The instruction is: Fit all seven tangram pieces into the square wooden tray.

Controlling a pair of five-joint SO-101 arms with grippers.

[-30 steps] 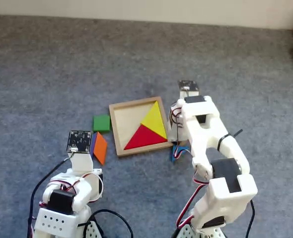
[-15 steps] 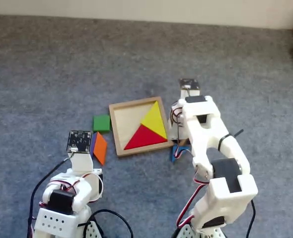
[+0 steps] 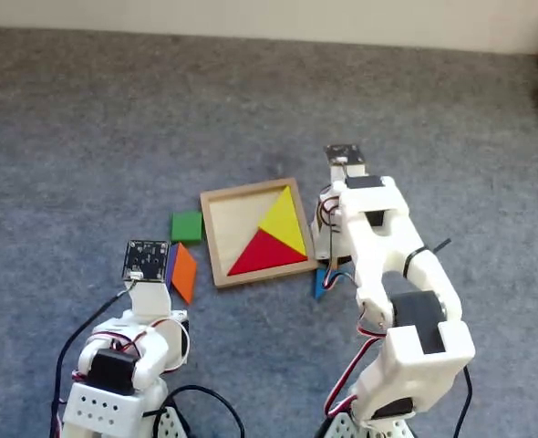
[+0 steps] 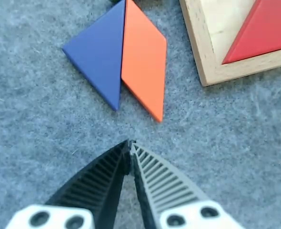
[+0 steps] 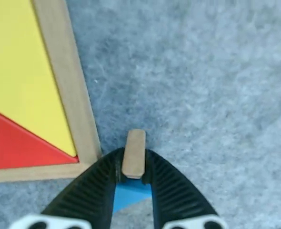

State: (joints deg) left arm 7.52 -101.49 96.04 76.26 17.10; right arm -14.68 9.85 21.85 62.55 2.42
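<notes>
The grey felt table [image 3: 87,119] carries everything, and the square wooden tray [image 3: 210,239] lies near its middle. The right arm [image 3: 387,265] stretches forward along the tray's outer edge on its own side, wrist bent down close to the tray's near corner. The left arm [image 3: 123,360] sits folded back, short of the tray's other near corner, its wrist tipped downward.

Inside the tray, the yellow triangle [image 3: 285,222] fills the part nearest the right arm, and the red triangle [image 3: 267,251] lies flush against it along the near edge; the other half of the tray is bare wood.

Outside the tray on the left arm's side, the orange parallelogram [image 4: 144,57] and the dark blue triangle [image 4: 100,50] touch along one edge, with the green square [image 3: 186,226] just beyond them.

The left gripper [image 4: 130,145] hangs over bare felt near those two, fingers pressed together.

The right gripper [image 5: 133,162] pinches a thin tan wooden piece [image 5: 135,143] on edge, just outside the tray's corner, above a light blue piece [image 5: 128,193] on the felt.
</notes>
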